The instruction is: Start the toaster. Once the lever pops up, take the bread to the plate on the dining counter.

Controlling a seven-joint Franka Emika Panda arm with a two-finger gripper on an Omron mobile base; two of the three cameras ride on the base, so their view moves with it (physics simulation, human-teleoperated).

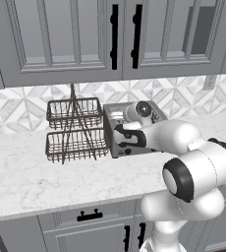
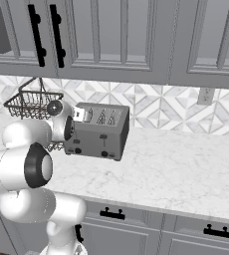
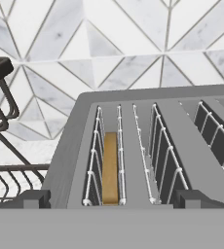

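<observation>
From the left base view, my arm reaches over the front of the toaster (image 1: 122,135), which stands just right of the wire rack (image 1: 75,130) on the worktop (image 1: 26,177).

From the right base view, the toaster's lever (image 2: 103,138) sits on its front face; my wrist crowds the toaster's near end.

In the hand view, my gripper (image 3: 111,197) hangs wide open over the toaster, the bread (image 3: 110,168) deep in the slot nearest the rack. I judge that slot's lever is already down and I should wait above for the bread to pop up.
</observation>
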